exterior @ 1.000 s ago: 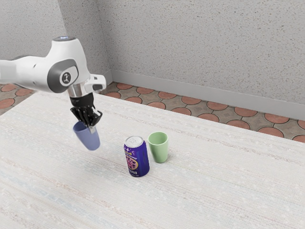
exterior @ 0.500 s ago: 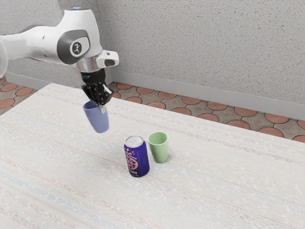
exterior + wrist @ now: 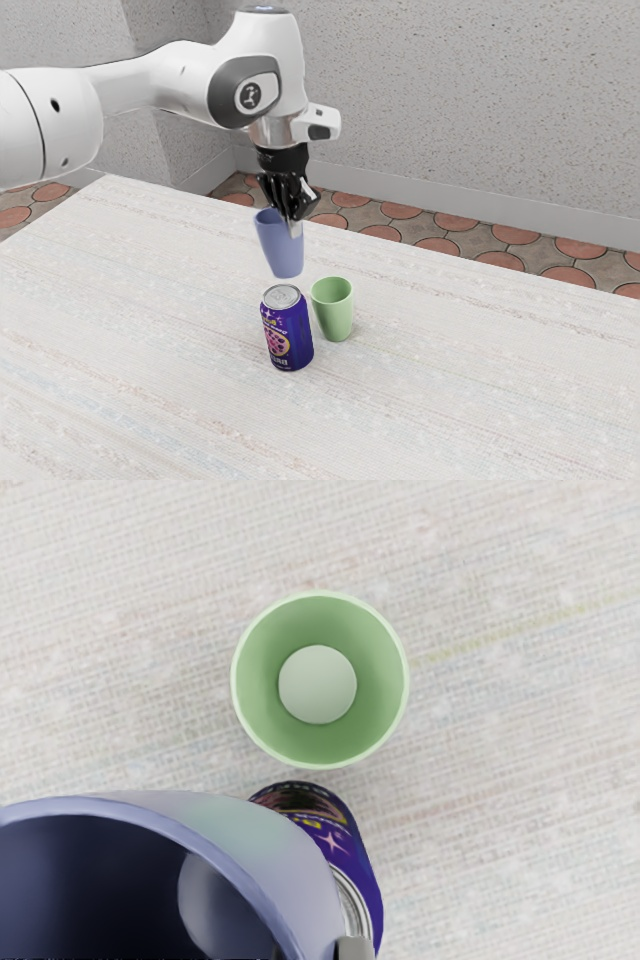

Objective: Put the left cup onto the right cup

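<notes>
A blue cup (image 3: 280,245) hangs in the air, tilted a little, with my gripper (image 3: 289,222) shut on its rim. It hovers above the purple soda can (image 3: 287,327) and slightly to the exterior view's left of the green cup (image 3: 332,308). The green cup stands upright and empty on the table, right beside the can. In the wrist view the blue cup (image 3: 170,875) looms large just under my hand, its rim covering part of the can (image 3: 345,875), and the green cup (image 3: 319,680) opens up beyond it.
The pale wood-grain table (image 3: 480,380) spreads wide around the can and the green cup. Past its far edge lies a tiled floor (image 3: 480,235) below a grey wall.
My arm has carried the blue cup up and toward the exterior view's right, from low over the table's left side to a spot above the can, close to the green cup.
</notes>
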`<state>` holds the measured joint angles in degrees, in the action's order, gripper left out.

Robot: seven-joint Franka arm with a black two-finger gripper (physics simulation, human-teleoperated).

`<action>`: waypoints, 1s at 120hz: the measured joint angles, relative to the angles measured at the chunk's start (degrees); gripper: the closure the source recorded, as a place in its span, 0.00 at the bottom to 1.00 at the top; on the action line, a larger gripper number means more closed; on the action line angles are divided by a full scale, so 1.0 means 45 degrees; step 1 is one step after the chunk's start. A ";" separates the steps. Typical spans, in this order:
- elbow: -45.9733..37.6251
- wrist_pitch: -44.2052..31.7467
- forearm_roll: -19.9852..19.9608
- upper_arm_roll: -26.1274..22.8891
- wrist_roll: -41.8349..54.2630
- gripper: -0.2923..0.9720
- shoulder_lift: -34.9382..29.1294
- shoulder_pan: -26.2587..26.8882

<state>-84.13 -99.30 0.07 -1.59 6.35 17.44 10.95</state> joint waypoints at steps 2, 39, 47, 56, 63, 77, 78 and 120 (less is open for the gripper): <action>0.0125 0.0036 0.0016 0.0000 0.0000 0.85 0.0090 0.0076; 0.2261 0.0582 0.0137 -0.0015 0.0012 0.85 0.1800 0.0691; 0.2684 0.0706 0.0151 -0.0019 0.0015 0.85 0.2174 0.0692; 0.3100 0.0803 0.0201 -0.0053 0.0018 0.85 0.2538 0.0693; 0.3373 0.0817 0.0227 -0.0084 0.0022 0.85 0.2788 0.0698; 0.3805 0.0732 0.0269 -0.0096 0.0026 0.85 0.3312 0.0630; 0.3825 0.0720 0.0270 -0.0097 0.0027 0.85 0.3343 0.0622; 0.3962 0.0100 0.0293 -0.0096 0.0061 0.85 0.3742 0.0296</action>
<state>-66.30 -98.85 1.38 -2.02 6.63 34.28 12.29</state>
